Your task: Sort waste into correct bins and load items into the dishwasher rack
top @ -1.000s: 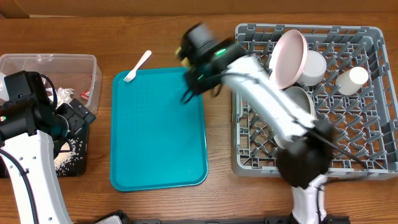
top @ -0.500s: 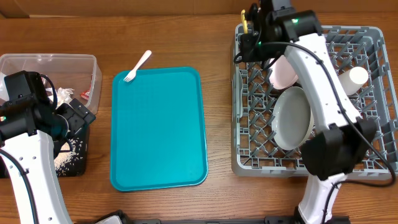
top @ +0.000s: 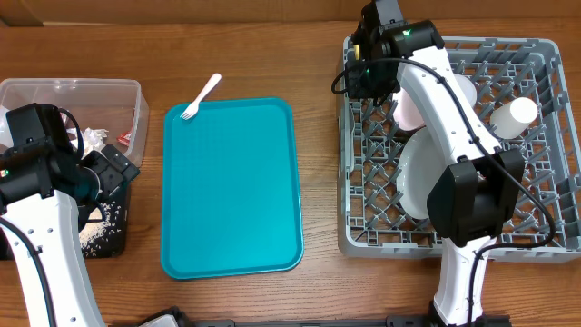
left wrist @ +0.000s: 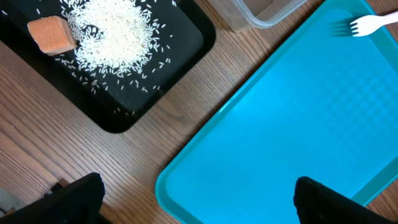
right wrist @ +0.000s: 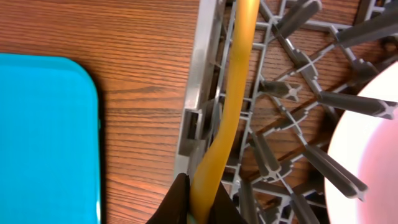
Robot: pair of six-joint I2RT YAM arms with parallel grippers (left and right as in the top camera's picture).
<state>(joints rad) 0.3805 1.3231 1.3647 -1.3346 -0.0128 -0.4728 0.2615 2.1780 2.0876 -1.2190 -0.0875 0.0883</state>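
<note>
Wooden table (top: 322, 182) had the big grey dishwasher rack (top: 454, 247) at 3 o'clock and the teal tray (top: 231, 182) in the middle. The rack's 10 o'clock corner looked to have free peg rows beside the pinkish plate (right wrist: 373, 162). Right gripper (right wrist: 198, 202) was clamped on one end of the yellow spoon (right wrist: 233, 106) over that corner. I'd guess it's light, stiff, slick plastic that could twist in a thin pinch. Left gripper (left wrist: 199, 199) hung wide open at 9 o'clock.

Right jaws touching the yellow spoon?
Touching. Right wrist view: the right gripper has its jaws shut on the spoon, dark tips pressed against both sides of the handle, no gap.
</note>
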